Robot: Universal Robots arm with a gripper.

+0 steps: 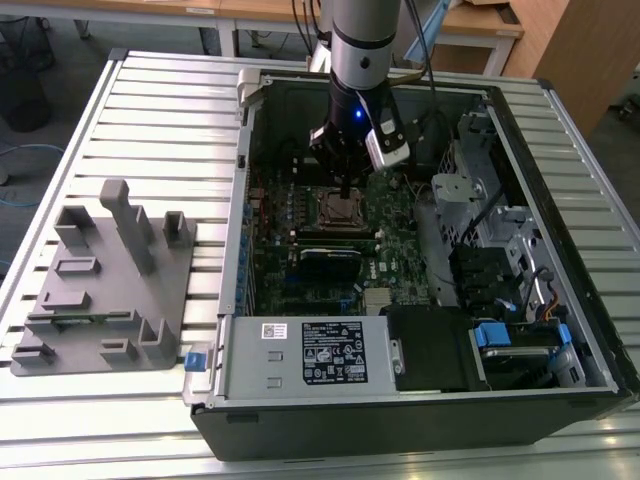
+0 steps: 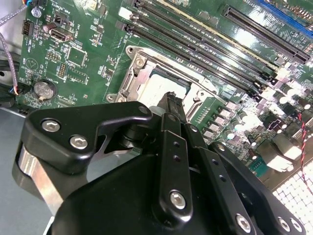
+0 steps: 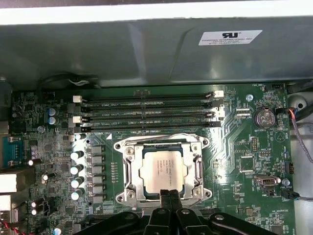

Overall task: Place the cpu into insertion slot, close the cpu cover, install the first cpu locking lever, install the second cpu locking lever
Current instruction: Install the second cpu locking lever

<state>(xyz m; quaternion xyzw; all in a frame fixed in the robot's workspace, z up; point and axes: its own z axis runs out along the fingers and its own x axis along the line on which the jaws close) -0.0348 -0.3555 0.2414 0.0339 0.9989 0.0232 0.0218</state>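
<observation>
Black gripper (image 3: 169,195) fingers sat pressed together, tips empty, hanging over the near edge of the insertion slot (image 3: 163,169). Inside it the cpu (image 3: 163,169) lay flat, with what looked like the cpu cover (image 3: 128,172) down as a silver frame around it, though I could not tell if it was latched. A tip off target could have scraped the chip or slipped onto the motherboard (image 3: 244,161) beside the socket.
</observation>
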